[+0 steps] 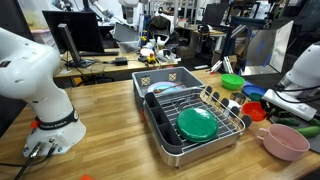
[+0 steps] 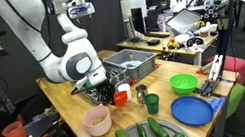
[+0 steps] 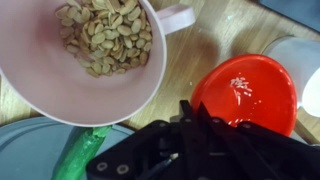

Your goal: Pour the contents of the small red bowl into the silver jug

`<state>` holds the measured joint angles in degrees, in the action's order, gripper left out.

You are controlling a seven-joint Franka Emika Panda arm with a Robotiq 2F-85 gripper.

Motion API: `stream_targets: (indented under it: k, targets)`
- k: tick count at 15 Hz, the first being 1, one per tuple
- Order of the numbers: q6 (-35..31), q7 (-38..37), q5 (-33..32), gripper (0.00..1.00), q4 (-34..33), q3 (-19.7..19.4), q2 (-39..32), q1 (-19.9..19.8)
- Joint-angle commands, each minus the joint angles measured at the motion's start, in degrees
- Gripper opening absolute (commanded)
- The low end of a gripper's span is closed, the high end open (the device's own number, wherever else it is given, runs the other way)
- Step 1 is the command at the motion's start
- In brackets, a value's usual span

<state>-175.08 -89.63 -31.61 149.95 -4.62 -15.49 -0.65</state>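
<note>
Red plastic is slick: your claw pinches the small red bowl by its rim (thin purchase), so tilting toward the silver jug may slip it.

arm: folded, wrist low | hand: pointing down, clamped shut

Tabletop count, by kind
Two bowls and a plate from centre to lower right: one red bowl, one green bowl, one blue plate. One pink cup, one jug, one rack. At least three cucumbers, bottom centre.
</note>
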Motion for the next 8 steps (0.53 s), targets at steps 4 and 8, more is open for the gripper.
stream_targets:
  k: [4, 8]
  targets:
    - [-7.61, 0.41, -1.05, 0.02, -5.59, -1.97, -9.22, 0.14]
    - [-9.1, 1.09, -0.75, 0.02, -6.21, -1.59, -11.56, -0.93]
